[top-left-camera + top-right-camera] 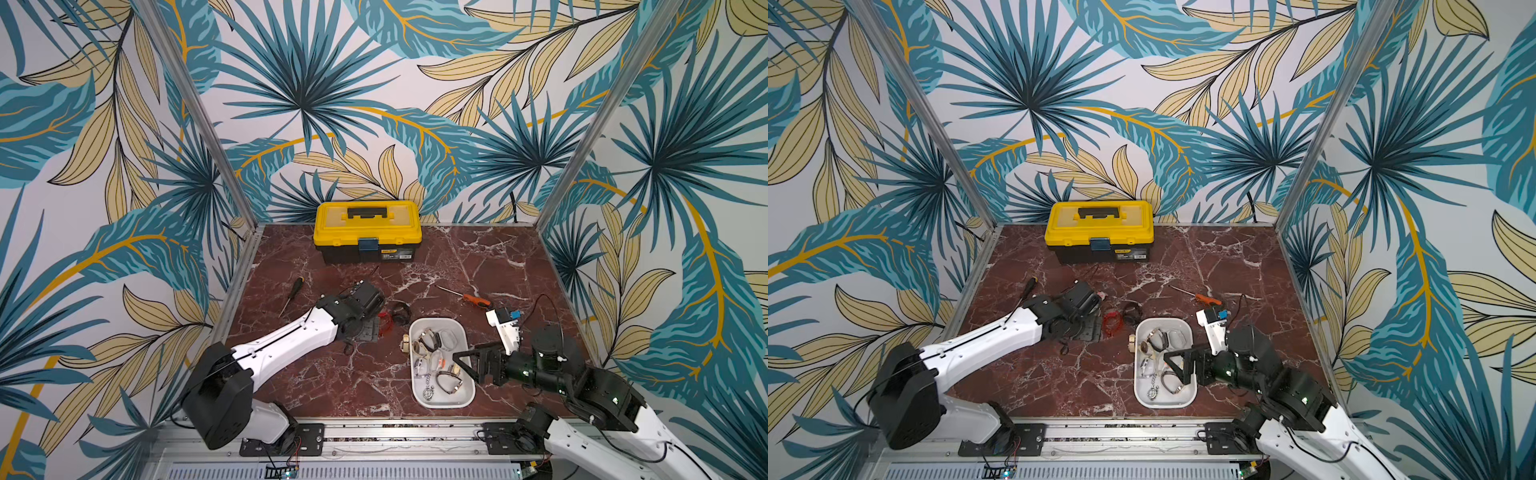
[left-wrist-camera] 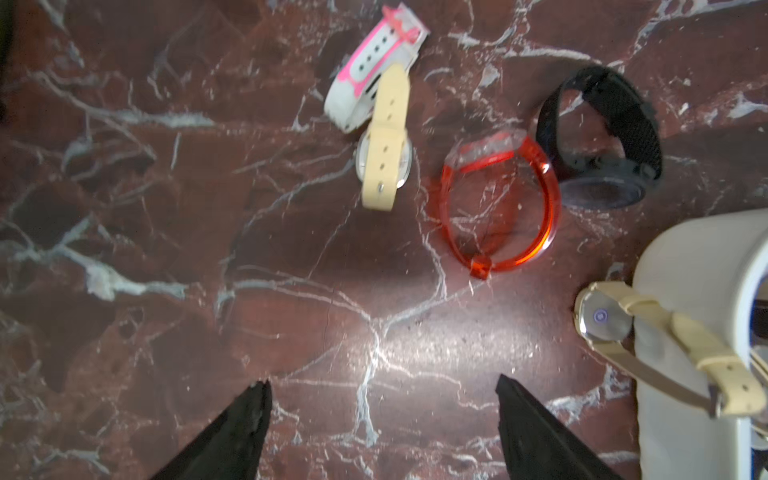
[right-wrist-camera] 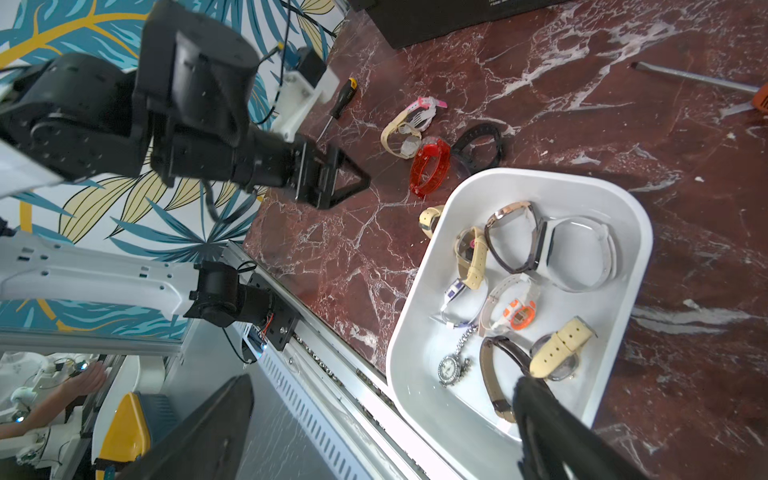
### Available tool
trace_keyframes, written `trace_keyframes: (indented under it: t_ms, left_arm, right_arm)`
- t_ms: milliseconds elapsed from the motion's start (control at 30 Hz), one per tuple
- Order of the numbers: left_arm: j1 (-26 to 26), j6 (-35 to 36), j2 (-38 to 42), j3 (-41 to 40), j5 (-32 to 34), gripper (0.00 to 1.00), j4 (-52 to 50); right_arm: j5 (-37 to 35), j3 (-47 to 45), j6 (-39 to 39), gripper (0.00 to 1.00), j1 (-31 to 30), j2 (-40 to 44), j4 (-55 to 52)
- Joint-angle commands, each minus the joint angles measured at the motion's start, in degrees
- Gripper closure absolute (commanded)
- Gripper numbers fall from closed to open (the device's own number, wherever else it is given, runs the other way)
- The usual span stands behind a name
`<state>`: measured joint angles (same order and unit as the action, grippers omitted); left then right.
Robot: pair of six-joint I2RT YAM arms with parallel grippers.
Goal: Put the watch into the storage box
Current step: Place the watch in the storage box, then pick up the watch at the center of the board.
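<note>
The storage box (image 1: 444,405) sits low and a bit right of the middle in both top views. It rests on the red stone table (image 1: 324,386). Those views also show a yellow toolbox (image 1: 368,226) at the back and two screwdrivers (image 1: 296,289). The left wrist view shows neither the toolbox nor the screwdrivers.

The things in the box look tiny from the top. The right wrist view shows them well. Many watches (image 3: 517,309) lie inside the box, with straps in cream, brown, white and orange.

More watches are not in the box. In a top view a red watch (image 1: 385,321) and a black watch (image 1: 402,311) lie side by side on the table. They are just up and left of the box. The left wrist view shows two more near them. A cream watch (image 2: 384,158) lies with its strap across a pink and white watch (image 2: 374,70). A small tan watch (image 2: 604,318) leans on the outside wall of the box.

The left gripper (image 2: 384,399) hangs over bare table near the red watch. Its two fingers stand far apart, with nothing between them, and touch no watch.

The right gripper (image 1: 465,365) is over the right edge of the box. Its fingers are spread wide and hold nothing. In the right wrist view one finger (image 3: 548,432) covers part of a brown strap. I cannot tell if it touches it.
</note>
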<state>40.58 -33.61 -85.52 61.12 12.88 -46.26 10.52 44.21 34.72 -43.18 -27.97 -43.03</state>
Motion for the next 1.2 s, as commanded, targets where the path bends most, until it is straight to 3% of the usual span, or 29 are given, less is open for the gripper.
trace_keyframes:
  t_ms: [0,100,200,833,1167]
  left_arm:
    - [-0.32,4.15,-4.22,5.97,4.14,0.21,0.55]
    - [-0.48,5.88,-8.24,8.81,7.59,0.34,0.82]
    - [-0.81,6.68,-12.09,11.53,10.05,0.39,-0.95]
    - [-1.83,13.73,-21.64,17.84,15.65,0.56,1.02]
    - [-1.86,14.75,-22.15,17.56,16.84,0.82,1.52]
  right_arm:
    - [3.45,-2.18,0.03,0.0,-0.33,1.52,-1.74]
    - [3.59,-2.59,-0.42,0.0,-0.33,3.28,-2.66]
    - [3.45,-2.11,-1.08,0.0,-0.33,4.86,-3.62]
    - [6.35,-2.22,-4.02,0.0,-0.42,-0.62,3.3]
    - [6.17,-0.9,-5.29,0.0,-0.5,-4.67,4.88]
